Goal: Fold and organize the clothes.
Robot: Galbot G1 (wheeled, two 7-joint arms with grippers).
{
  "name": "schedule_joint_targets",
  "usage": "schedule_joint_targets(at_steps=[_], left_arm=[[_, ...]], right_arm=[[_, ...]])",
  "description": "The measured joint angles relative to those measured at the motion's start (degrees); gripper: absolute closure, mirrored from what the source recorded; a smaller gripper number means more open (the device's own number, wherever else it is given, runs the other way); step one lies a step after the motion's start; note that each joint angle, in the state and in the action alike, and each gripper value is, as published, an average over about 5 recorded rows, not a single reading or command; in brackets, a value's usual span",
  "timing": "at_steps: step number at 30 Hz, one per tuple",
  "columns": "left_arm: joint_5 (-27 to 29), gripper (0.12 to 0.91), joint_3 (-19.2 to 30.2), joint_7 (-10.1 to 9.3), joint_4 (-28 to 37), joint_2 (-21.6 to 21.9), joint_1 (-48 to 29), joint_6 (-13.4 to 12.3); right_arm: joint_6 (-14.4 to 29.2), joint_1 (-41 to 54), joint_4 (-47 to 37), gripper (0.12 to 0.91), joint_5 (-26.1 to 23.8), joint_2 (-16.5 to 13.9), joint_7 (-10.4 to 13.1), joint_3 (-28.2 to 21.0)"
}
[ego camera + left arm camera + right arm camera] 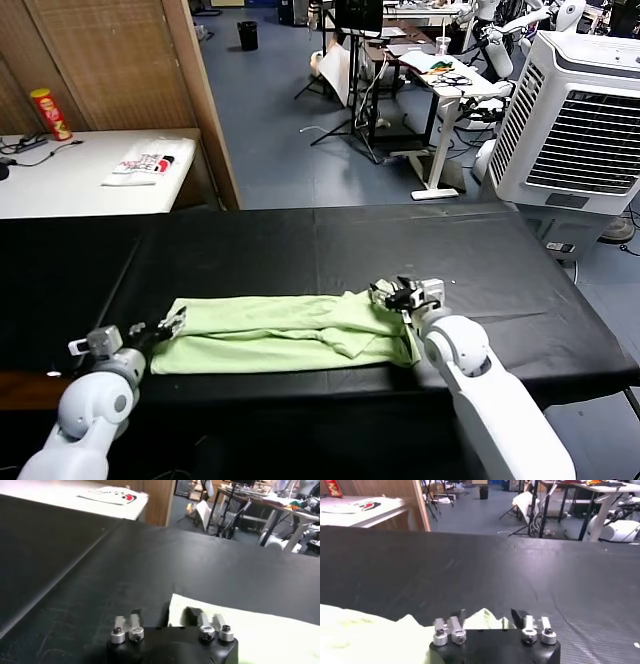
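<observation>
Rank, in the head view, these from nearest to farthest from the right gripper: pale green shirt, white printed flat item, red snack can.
1. Pale lime-green fabric shirt: right at the right gripper, on the black table.
2. White red-and-black-printed flat item: far left, on the white side table.
3. Red cylindrical snack can: farther left, at that table's back.

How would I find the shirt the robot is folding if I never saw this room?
Look at the big black table in front of the robot. Along its near edge lies a long folded lime-green shirt, the only green thing there, stretched between the left gripper and right gripper.
</observation>
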Motion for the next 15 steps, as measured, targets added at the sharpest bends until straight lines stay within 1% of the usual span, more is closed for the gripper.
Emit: schedule_joint_targets(at_steps=[1, 2, 4, 5, 7, 15], left_arm=[[0.0, 0.724, 0.0, 0.17, 0.1, -0.1, -0.2, -0.2], [-0.1, 0.774, 0.0, 0.31, 0.3, -0.3, -0.3, -0.3], [-0.1, 0.86, 0.0, 0.54, 0.4, -0.8, -0.5, -0.6], [-0.1, 0.886, 0.0, 0.58, 0.4, -1.0, -0.6, -0.8], [0.0, 0.905, 0.0, 0.63, 0.4, -1.3, -0.6, -1.0], [2.7, 0.904, 0.0, 0.94, 0.7, -1.4, -1.1, -2.3]], right_arm=[[0.5, -0.1, -0.2, 0.833, -0.3, 0.2, 0.2, 0.0], [0.9, -0.2, -0.3, 0.866, -0.5, 0.5, 0.3, 0.0], [1.3, -0.5, -0.4, 0.889, -0.8, 1.0, 0.4, 0.0], [1.4, -0.6, -0.4, 0.895, -0.9, 1.2, 0.4, 0.1], [1.4, -0.7, -0.5, 0.898, -0.9, 1.5, 0.4, 0.1], [1.4, -1.0, -0.5, 0.9, -1.0, 2.0, 0.4, 0.2]])
